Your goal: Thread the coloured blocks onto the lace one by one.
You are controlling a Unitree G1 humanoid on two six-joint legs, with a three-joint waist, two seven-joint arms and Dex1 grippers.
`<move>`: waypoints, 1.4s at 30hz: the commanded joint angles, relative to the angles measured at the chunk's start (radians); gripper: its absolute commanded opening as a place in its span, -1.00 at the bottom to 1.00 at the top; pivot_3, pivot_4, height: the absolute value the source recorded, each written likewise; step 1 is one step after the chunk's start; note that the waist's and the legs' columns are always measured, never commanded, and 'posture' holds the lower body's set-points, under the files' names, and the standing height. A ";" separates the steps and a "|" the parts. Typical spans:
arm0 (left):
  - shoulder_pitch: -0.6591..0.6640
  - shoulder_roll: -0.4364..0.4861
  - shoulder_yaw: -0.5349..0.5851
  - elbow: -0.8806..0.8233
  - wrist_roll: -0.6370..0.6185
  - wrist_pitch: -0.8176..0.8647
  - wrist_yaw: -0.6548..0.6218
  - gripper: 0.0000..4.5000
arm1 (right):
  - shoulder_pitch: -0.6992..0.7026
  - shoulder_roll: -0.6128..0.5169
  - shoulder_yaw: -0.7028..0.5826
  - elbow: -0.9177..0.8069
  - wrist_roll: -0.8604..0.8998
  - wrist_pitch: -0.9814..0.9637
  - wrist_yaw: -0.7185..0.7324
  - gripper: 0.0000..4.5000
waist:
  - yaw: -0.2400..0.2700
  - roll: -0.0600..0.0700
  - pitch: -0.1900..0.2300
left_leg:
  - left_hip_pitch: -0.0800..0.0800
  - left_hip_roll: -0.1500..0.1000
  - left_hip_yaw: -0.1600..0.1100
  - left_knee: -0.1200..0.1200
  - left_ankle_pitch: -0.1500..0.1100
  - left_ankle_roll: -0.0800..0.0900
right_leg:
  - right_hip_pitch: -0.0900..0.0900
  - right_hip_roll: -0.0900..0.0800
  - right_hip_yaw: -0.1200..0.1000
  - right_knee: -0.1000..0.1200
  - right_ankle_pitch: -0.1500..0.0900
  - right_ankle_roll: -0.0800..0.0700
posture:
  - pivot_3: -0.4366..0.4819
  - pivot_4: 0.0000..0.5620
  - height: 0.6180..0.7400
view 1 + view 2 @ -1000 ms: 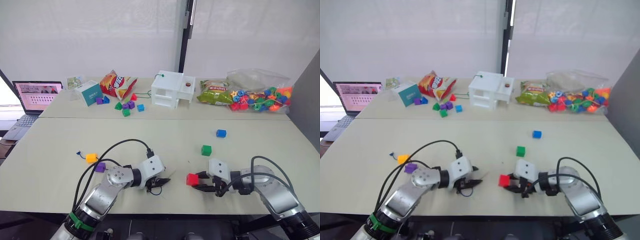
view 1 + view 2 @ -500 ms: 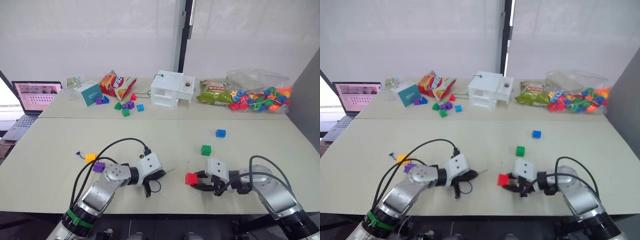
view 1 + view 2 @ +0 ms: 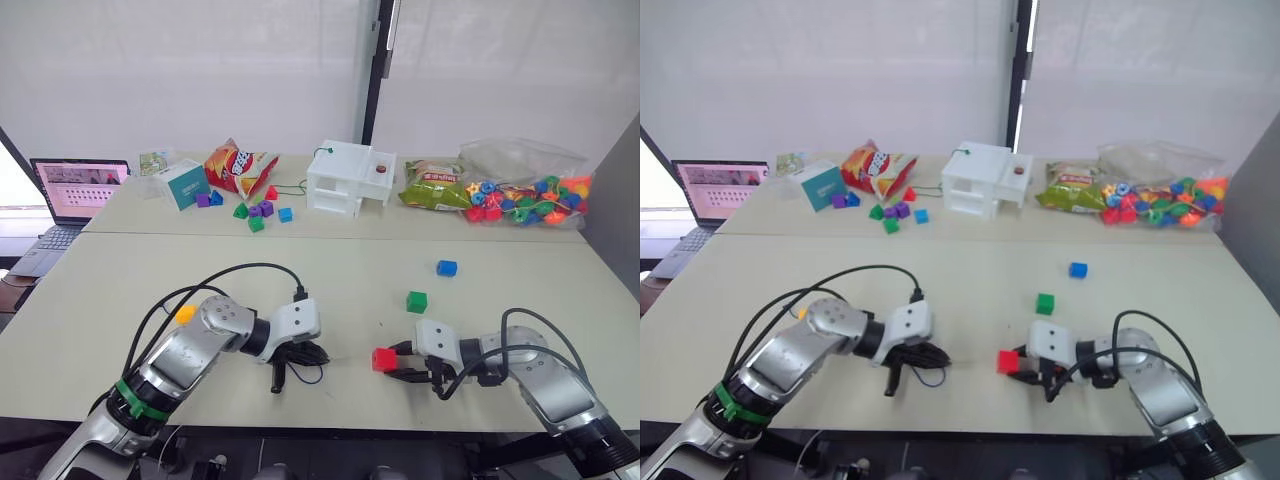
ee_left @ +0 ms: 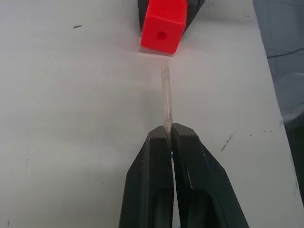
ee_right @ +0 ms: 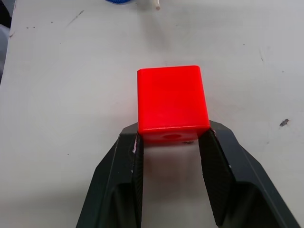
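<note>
My left arm covers most of the yellow-orange block (image 3: 184, 313). My right gripper (image 5: 170, 142) hides the rear of the red block (image 5: 172, 102) and 2 of its sides. The lace's (image 4: 166, 97) dark cord is hidden between my left fingers (image 4: 147, 180), and the laptop (image 3: 68, 195) is just inside the frame edge.

Lace tip (image 4: 166, 97) now nearer red block (image 4: 163, 25)
</note>
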State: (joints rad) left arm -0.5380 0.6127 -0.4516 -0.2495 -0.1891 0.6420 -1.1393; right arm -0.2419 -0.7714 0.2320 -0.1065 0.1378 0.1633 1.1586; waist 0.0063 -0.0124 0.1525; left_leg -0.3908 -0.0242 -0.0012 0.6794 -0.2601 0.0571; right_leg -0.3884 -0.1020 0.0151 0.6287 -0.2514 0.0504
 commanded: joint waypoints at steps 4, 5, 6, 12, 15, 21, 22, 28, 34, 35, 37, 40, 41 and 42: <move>-0.034 -0.013 -0.055 -0.028 0.035 0.013 0.008 -1.00 | 0.018 -0.015 0.064 -0.013 -0.031 -0.006 0.047 -0.49 | -0.001 0.000 0.000 | 0.000 0.001 0.000 0.000 0.000 0.000 | -0.001 0.005 0.001 0.000 0.000 -0.001 | -0.05 -0.47 1.00; -0.034 -0.015 -0.056 -0.032 0.033 0.017 0.010 -1.00 | 0.020 -0.015 0.063 -0.014 -0.029 -0.005 0.050 -0.49 | 0.000 0.000 0.000 | 0.000 0.002 0.000 0.000 0.000 0.000 | -0.001 0.006 0.001 0.000 -0.001 -0.001 | -0.05 -0.47 1.00; -0.035 -0.020 -0.056 -0.032 0.034 0.022 0.016 -1.00 | 0.020 -0.017 0.064 -0.013 -0.029 -0.006 0.054 -0.49 | 0.000 0.000 0.000 | 0.000 0.002 0.000 0.000 0.000 0.000 | -0.001 0.006 0.001 0.001 -0.001 -0.001 | -0.05 -0.47 1.00; -0.043 -0.023 -0.073 -0.019 0.057 0.032 0.037 -1.00 | 0.018 -0.029 0.070 -0.012 -0.025 -0.013 0.085 -0.49 | 0.004 0.000 0.000 | 0.000 0.002 0.000 0.000 0.000 0.000 | 0.000 0.006 0.001 0.001 -0.001 -0.001 | -0.05 -0.47 1.00; -0.044 -0.021 -0.083 -0.046 0.057 0.052 0.033 -1.00 | 0.014 -0.036 0.074 -0.012 -0.031 -0.008 0.093 -0.49 | 0.005 0.000 0.000 | 0.000 0.002 0.000 0.000 0.000 0.000 | 0.000 0.006 0.001 0.001 -0.001 -0.001 | -0.05 -0.47 1.00; -0.061 -0.028 -0.103 -0.061 0.056 0.085 0.037 -1.00 | -0.003 -0.039 0.081 -0.013 -0.039 0.026 0.091 -0.49 | 0.005 0.000 0.000 | 0.000 0.002 0.000 0.000 0.000 0.000 | 0.000 0.006 0.001 0.001 -0.001 -0.001 | -0.05 -0.47 1.00; -0.062 -0.029 -0.105 -0.062 0.055 0.084 0.035 -1.00 | -0.006 -0.039 0.081 -0.014 -0.039 0.035 0.090 -0.49 | 0.005 0.000 0.000 | 0.000 0.002 0.000 0.000 0.000 0.000 | 0.000 0.006 0.001 0.001 -0.001 -0.001 | -0.05 -0.47 1.00; -0.076 -0.047 -0.116 -0.065 0.053 0.105 0.043 -1.00 | -0.017 -0.038 0.088 -0.031 -0.040 0.062 0.088 -0.49 | 0.005 0.000 0.000 | 0.000 0.002 0.000 0.000 0.000 0.000 | 0.000 0.006 0.001 0.001 -0.001 -0.001 | -0.05 -0.47 1.00; -0.090 -0.078 -0.130 -0.056 0.060 0.110 0.059 -1.00 | -0.018 -0.040 0.092 -0.063 -0.038 0.089 0.082 -0.49 | 0.006 0.000 0.000 | 0.000 0.002 0.000 0.000 0.000 0.000 | 0.000 0.007 0.001 0.001 -0.001 -0.001 | -0.05 -0.47 1.00; -0.091 -0.081 -0.131 -0.055 0.060 0.112 0.060 -1.00 | -0.016 -0.041 0.091 -0.066 -0.037 0.092 0.082 -0.49 | 0.005 0.000 0.000 | 0.000 0.002 0.000 0.000 0.000 0.000 | 0.000 0.006 0.001 0.001 -0.001 -0.001 | -0.05 -0.47 1.00; -0.094 -0.086 -0.134 -0.051 0.061 0.111 0.061 -1.00 | -0.017 -0.042 0.092 -0.067 -0.040 0.097 0.082 -0.49 | 0.005 0.000 0.000 | 0.000 0.002 0.000 0.000 0.000 0.000 | 0.000 0.007 0.001 0.001 -0.001 -0.001 | -0.05 -0.47 1.00; -0.110 -0.120 -0.146 -0.045 0.061 0.118 0.070 -1.00 | -0.018 -0.047 0.094 -0.071 -0.045 0.110 0.080 -0.49 | 0.005 0.000 0.000 | 0.000 0.002 0.000 0.000 0.000 0.000 | -0.001 0.007 0.001 0.001 -0.001 -0.001 | -0.05 -0.47 1.00; -0.115 -0.131 -0.149 -0.043 0.062 0.121 0.075 -1.00 | -0.018 -0.047 0.096 -0.074 -0.045 0.114 0.080 -0.49 | 0.005 0.000 0.000 | 0.000 0.002 0.000 0.000 0.000 0.000 | 0.000 0.007 0.001 0.001 -0.001 -0.001 | -0.05 -0.47 1.00; -0.117 -0.139 -0.152 -0.041 0.064 0.120 0.080 -1.00 | -0.018 -0.047 0.097 -0.077 -0.044 0.120 0.079 -0.49 | 0.006 0.000 0.000 | 0.000 0.002 0.000 0.001 0.000 0.000 | 0.000 0.007 0.001 0.001 -0.001 -0.001 | -0.05 -0.47 1.00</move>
State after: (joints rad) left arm -0.6292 0.4915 -0.6100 -0.2626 -0.1191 0.7706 -1.0663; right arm -0.2783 -0.8131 0.2890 -0.1825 0.1220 0.2594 1.2292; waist 0.0123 -0.0128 0.1528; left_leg -0.3912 -0.0224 -0.0015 0.6801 -0.2600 0.0572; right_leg -0.3887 -0.0953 0.0162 0.6297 -0.2522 0.0492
